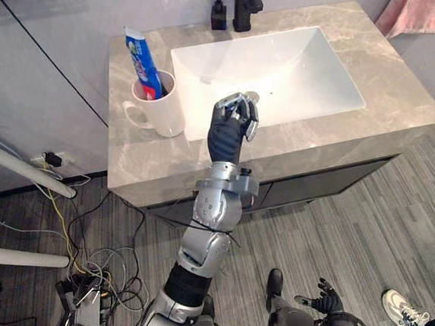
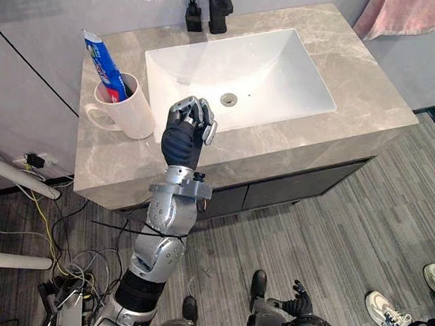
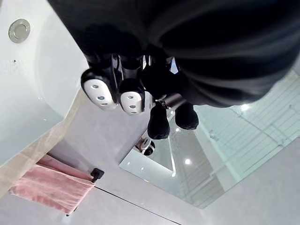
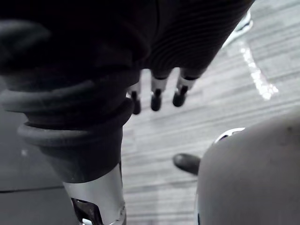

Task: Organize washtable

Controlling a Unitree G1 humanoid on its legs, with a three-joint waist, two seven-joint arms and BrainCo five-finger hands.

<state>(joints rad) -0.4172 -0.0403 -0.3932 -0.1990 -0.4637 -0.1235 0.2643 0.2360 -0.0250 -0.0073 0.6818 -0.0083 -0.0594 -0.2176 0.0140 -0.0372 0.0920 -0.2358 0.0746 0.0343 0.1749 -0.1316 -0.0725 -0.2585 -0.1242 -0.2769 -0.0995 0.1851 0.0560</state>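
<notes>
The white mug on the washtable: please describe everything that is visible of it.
The white mug looks like glossy ceramic, with a loop handle turned toward the robot's left. It stands upright on the grey marbled counter, beside the left edge of the white sink. A blue and red toothpaste tube stands in it, leaning on the rim. The left robot hand is close by, apart from it, fingers curled.

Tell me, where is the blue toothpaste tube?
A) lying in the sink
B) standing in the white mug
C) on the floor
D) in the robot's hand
B: the toothpaste tube stands upright in the white mug, beside the sink.
</notes>
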